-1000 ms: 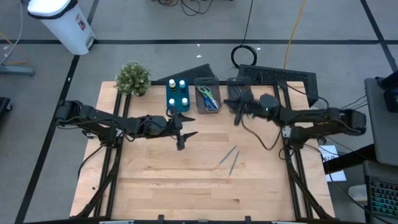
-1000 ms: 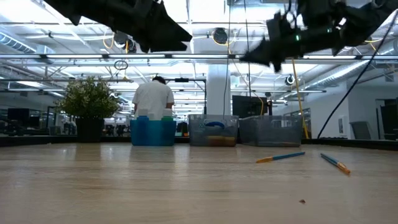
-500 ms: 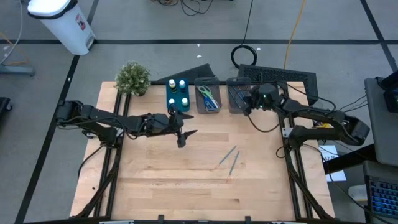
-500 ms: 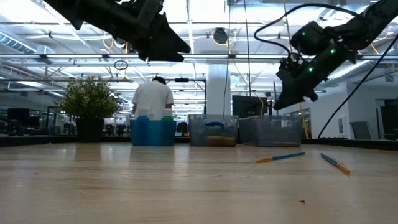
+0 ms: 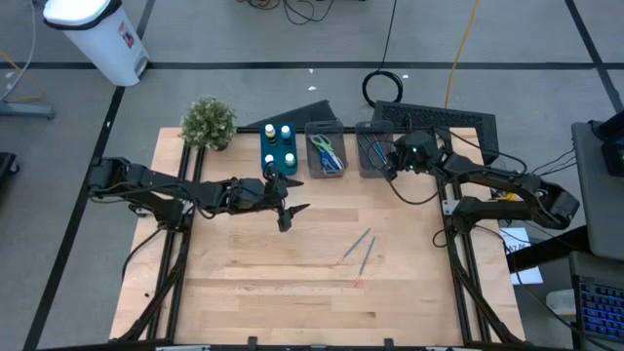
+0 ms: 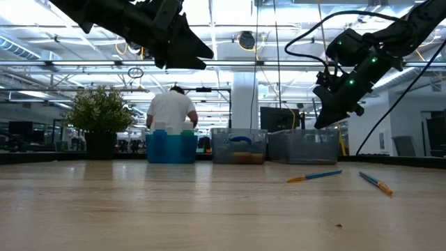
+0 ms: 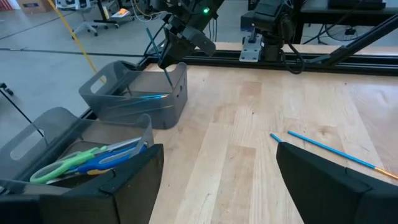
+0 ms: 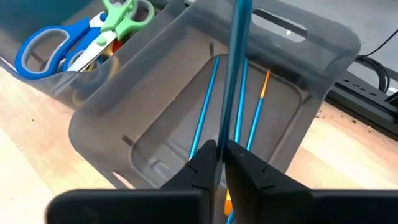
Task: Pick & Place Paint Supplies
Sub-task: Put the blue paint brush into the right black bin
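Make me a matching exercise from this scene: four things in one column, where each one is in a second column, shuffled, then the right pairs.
Things:
1. scissors
2. bottles
3. brush held by right gripper
4. two loose brushes

Places:
A. blue bin
B. bare table top
C. hanging over the right-hand grey bin
D. middle grey bin

Pairs: 1-D, 2-A, 3-C, 4-B

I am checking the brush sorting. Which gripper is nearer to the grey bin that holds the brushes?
Right. The right gripper hangs directly over the grey brush bin, shut on a blue brush. The left gripper is open over the bare table, in front of the blue bin.
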`<state>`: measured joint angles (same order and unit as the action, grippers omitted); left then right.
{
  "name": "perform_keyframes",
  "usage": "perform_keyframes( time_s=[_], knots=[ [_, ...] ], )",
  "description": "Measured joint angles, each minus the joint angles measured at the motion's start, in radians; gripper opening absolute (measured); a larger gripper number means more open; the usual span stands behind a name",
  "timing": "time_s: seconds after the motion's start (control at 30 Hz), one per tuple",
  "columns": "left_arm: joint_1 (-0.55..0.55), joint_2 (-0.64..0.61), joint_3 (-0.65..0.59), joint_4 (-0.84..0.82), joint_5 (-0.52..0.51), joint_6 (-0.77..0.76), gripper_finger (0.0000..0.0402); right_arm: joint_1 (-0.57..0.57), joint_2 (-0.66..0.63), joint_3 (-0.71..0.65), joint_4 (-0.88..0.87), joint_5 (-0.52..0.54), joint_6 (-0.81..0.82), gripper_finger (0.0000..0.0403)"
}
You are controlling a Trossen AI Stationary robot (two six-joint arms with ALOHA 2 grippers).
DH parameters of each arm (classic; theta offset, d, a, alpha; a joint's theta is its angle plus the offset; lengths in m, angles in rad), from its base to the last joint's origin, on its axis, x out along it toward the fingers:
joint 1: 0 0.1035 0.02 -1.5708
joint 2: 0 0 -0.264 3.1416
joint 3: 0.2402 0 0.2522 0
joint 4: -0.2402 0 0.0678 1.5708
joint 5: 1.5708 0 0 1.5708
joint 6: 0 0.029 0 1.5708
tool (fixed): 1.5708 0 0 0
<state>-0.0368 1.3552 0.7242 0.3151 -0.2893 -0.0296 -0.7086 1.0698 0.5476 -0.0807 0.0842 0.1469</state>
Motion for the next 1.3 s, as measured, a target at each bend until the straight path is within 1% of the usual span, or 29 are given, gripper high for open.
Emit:
perform_keyframes(
  time_s=[0.1, 0.27, 0.33, 0.43, 0.53, 0.6, 0.67, 0.73, 0.8, 0.87, 0.93, 0.97, 1.03, 1.2, 1.23, 1.3],
  knots=[
    [0.0, 0.0, 0.0, 0.0, 0.0, 0.0, 0.0322, 0.0, 0.0, 0.0, 0.001, 0.004, -0.01, 0.0052],
    [0.0, 0.0, 0.0, 0.0, 0.0, -0.002, 0.0322, 0.001, 0.0, 0.0, 0.015, 0.104, -0.002, 0.0125],
    [0.0, 0.0, 0.0, 0.0, 0.0, -0.002, 0.0322, 0.001, 0.0, 0.0, 0.038, 0.128, -0.002, 0.015],
    [0.0, 0.0, 0.0, -0.001, 0.0, -0.002, 0.0322, 0.006, 0.0, 0.0, 0.09, 0.123, -0.002, 0.0179],
    [0.0, 0.0, 0.0, -0.001, 0.0, -0.004, 0.0322, 0.031, 0.0, 0.0, 0.149, 0.113, -0.01, 0.0197],
    [0.0, 0.0, 0.0, -0.001, 0.001, -0.018, 0.0321, 0.051, 0.0, 0.0, 0.188, 0.061, -0.032, 0.0204],
    [0.0, 0.0, 0.0, 0.0, 0.002, -0.05, 0.0322, 0.078, 0.0, 0.0, 0.234, -0.014, -0.046, 0.0207],
    [-0.008, 0.001, 0.0, 0.001, 0.016, -0.1, 0.0322, 0.114, 0.0, 0.0, 0.283, -0.112, -0.057, 0.0206],
    [-0.024, 0.01, 0.0, 0.014, 0.057, -0.136, 0.0321, 0.157, 0.0, 0.0, 0.335, -0.235, -0.062, 0.0202],
    [-0.049, 0.023, 0.0, 0.031, 0.095, -0.142, 0.0321, 0.21, 0.0, 0.0, 0.379, -0.342, -0.061, 0.0197],
    [-0.075, 0.045, 0.02, 0.037, 0.111, -0.123, 0.0321, 0.276, 0.0, 0.0, 0.398, -0.407, -0.062, 0.0193],
    [-0.088, 0.059, 0.037, 0.034, 0.111, -0.107, 0.0322, 0.31, 0.0, 0.0, 0.399, -0.426, -0.062, 0.0192],
    [-0.111, 0.092, 0.076, 0.004, 0.11, -0.08, 0.0322, 0.387, 0.0, 0.0, 0.393, -0.429, -0.073, 0.0191],
    [-0.143, 0.213, 0.201, -0.064, 0.117, -0.079, 0.0321, 0.582, 0.017, -0.034, 0.4, -0.423, -0.175, 0.0192],
    [-0.145, 0.242, 0.224, -0.06, 0.125, -0.083, 0.0321, 0.613, 0.016, -0.04, 0.395, -0.419, -0.183, 0.0193],
    [-0.144, 0.305, 0.264, -0.057, 0.146, -0.099, 0.0321, 0.666, 0.015, -0.04, 0.411, -0.37, -0.185, 0.0193]
  ],
)
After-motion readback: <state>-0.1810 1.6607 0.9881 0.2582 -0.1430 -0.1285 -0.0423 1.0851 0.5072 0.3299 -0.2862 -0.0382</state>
